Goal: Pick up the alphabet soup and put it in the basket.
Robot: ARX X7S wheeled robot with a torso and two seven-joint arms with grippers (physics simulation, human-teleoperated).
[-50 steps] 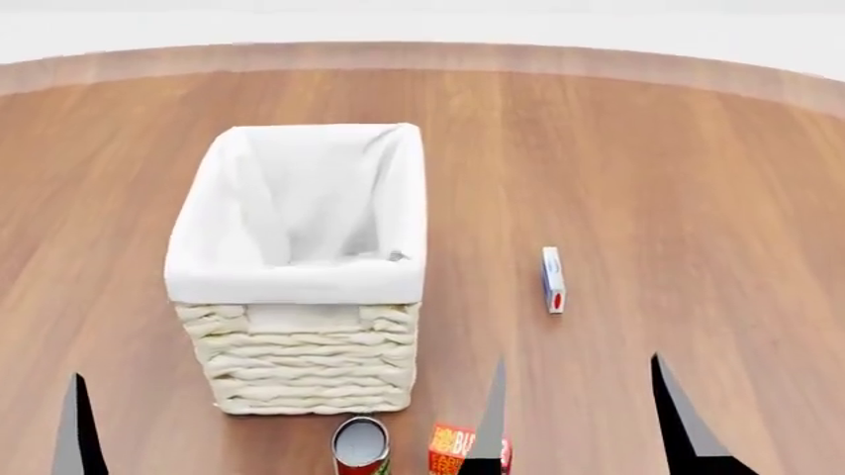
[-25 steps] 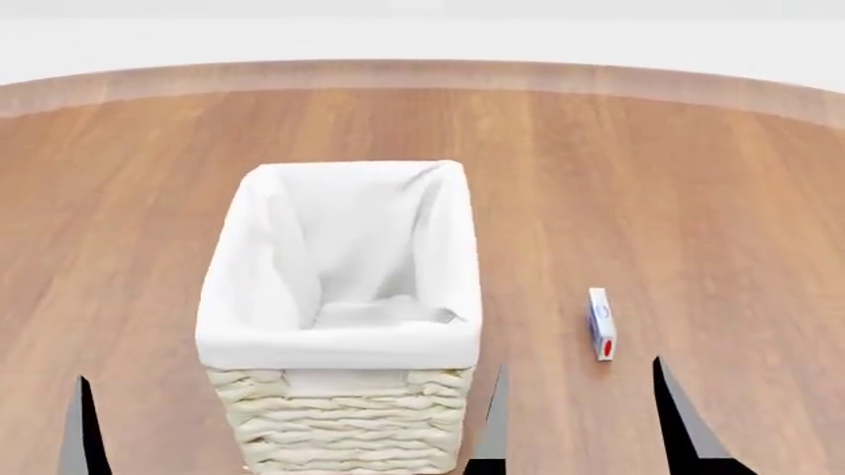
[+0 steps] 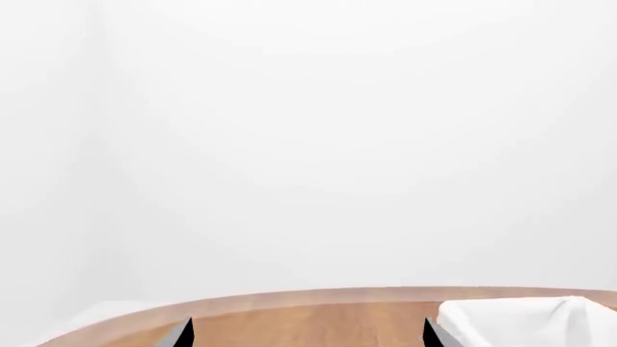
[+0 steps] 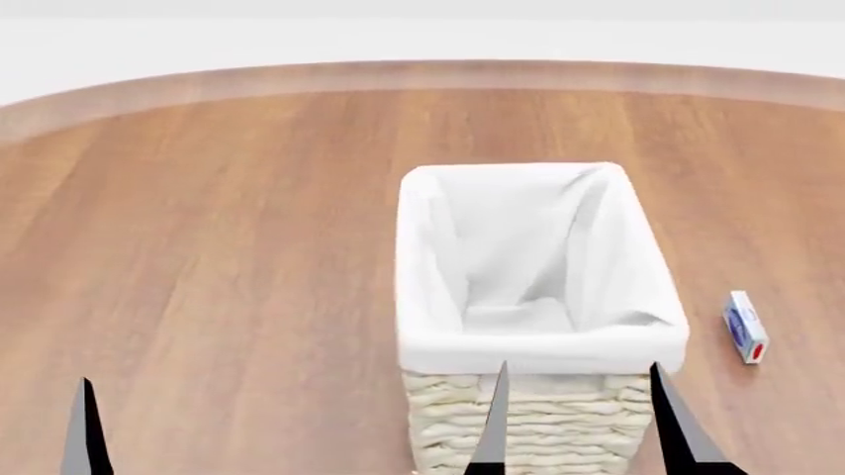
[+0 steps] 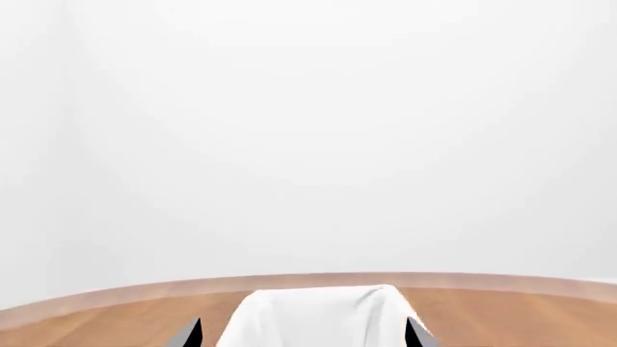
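— On the wooden table point(image 4: 237, 247), where's the soup can?
— Can't see it from any angle. What shows is the basket point(image 4: 535, 287), upright, white lining folded over its rim, right of centre.
— And the arms?
— Low at the near edge, fingertips pointing forward. The right gripper point(image 4: 577, 416) has its dark tips spread wide, overlapping the basket's near wall. The left gripper point(image 3: 306, 332) is released too, prongs well apart, beside the basket.
— Anything else?
— A small white-and-blue box point(image 4: 746, 327) lying just right of the basket.
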